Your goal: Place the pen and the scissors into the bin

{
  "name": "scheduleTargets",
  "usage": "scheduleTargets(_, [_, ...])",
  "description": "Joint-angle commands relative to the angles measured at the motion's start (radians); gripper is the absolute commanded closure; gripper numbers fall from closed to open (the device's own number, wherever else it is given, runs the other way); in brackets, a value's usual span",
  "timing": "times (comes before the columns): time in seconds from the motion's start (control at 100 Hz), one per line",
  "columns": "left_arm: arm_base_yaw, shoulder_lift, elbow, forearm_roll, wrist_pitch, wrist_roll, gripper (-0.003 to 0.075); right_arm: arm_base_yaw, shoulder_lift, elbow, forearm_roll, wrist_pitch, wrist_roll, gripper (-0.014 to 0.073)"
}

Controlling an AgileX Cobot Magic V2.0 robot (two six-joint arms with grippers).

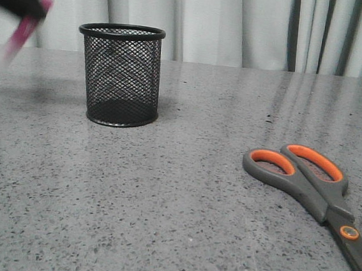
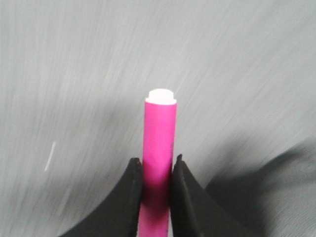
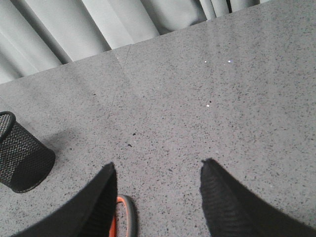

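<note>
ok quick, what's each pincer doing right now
Left pincer: closed on the pink pen.
Right pincer: open, holding nothing, above the table near the scissors.

Left hand (image 2: 157, 170) raised, fingers clamped; right hand (image 3: 158, 190) fingers spread wide apart

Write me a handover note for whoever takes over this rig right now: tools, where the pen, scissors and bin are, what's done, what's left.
Left tool: shut on the pen, held in the air up and to the left of the bin, blurred in the front view.
Right tool: open and holding nothing, above the table with a scissors handle loop just past its fingers.
Scissors: lying flat on the table, to the right of the bin, untouched.
Bin: upright; nothing visible inside.
Done: pen picked up.
Left: drop the pen into the bin, then pick up the scissors and put them in.
</note>
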Motion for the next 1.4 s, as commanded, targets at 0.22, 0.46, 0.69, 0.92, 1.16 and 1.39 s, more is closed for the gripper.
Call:
scheduleTargets(0.22, [-0.249, -0.054, -0.024, -0.223, -0.412, 0.212, 0.0739, -0.002, 0.011, -0.035, 0.011, -0.079, -0.012, 0.0246])
scheduleTargets(0.46, [-0.304, 0.059, -0.02, -0.223, -0.484, 0.212, 0.0739, -0.002, 0.011, -0.035, 0.011, -0.07, -0.012, 0.0246])
scheduleTargets(0.69, [-0.305, 0.097, -0.016, -0.218, -0.496, 0.212, 0.0738, -0.002, 0.011, -0.034, 0.011, -0.069, -0.012, 0.0246])
scheduleTargets(0.92, [-0.305, 0.099, -0.015, -0.199, -0.498, 0.212, 0.0498, -0.002, 0.011, -0.034, 0.011, -0.069, -0.012, 0.0246])
scheduleTargets(1.16, [-0.305, 0.089, -0.015, -0.167, -0.498, 0.212, 0.0239, -0.002, 0.011, -0.034, 0.011, -0.069, -0.012, 0.0246])
scheduleTargets(1.39, [-0.305, -0.103, -0.015, -0.148, -0.452, 0.212, 0.0272, 0.0, 0.011, -0.086, 0.045, -0.049, -0.106, 0.0254])
